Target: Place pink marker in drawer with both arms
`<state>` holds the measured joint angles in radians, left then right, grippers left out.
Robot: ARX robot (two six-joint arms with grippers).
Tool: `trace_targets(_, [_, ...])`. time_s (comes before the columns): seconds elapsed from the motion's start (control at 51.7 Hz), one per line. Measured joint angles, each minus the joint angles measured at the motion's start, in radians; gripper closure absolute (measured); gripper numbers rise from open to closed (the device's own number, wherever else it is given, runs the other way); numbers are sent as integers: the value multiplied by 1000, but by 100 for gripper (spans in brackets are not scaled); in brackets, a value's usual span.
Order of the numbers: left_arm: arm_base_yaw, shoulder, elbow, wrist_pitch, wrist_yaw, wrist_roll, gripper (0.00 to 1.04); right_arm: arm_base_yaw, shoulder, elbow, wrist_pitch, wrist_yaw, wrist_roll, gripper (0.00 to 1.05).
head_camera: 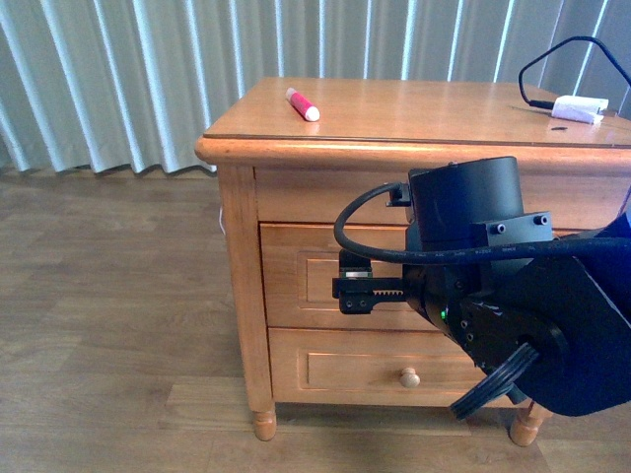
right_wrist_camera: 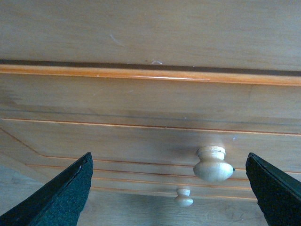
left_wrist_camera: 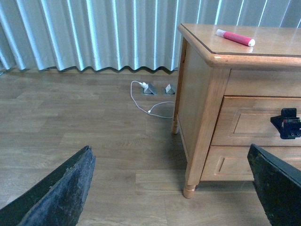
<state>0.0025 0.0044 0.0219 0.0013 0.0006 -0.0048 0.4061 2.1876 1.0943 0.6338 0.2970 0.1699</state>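
The right arm (head_camera: 513, 296) fills the near foreground of the front view, a bulky black mass toward four o'clock, with its cable looped over the top. Its right gripper (head_camera: 355, 294) reaches out toward nine o'clock, close in front of the drawer (head_camera: 296, 271). The right wrist view shows the claw spread wide, with the drawer's round knob (right_wrist_camera: 212, 165) in the gap between the two fingers and neither finger touching it. The drawer looks fully shut, its front flush with the nightstand (head_camera: 237, 246). The pink marker (head_camera: 303, 104) lies untouched on the nightstand top, toward eleven o'clock from the gripper and near the top's left front corner. The white adapter (head_camera: 579, 108) sits well apart at the top's far right. The left gripper (left_wrist_camera: 169, 155) is also spread open and holds nothing, hanging over the floor well to the left of the nightstand. By this showing nothing of the task is finished: the knob is yet to be gripped, the drawer pulled out, and the marker picked up and dropped inside.
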Motion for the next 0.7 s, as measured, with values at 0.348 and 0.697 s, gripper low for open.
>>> trace_targets(0.348, [0, 0, 0, 0, 0, 0, 6, -26, 56, 32, 7, 11, -19, 9])
trace_targets(0.697, [0, 0, 0, 0, 0, 0, 6, -41, 82, 40, 27, 16, -30, 9])
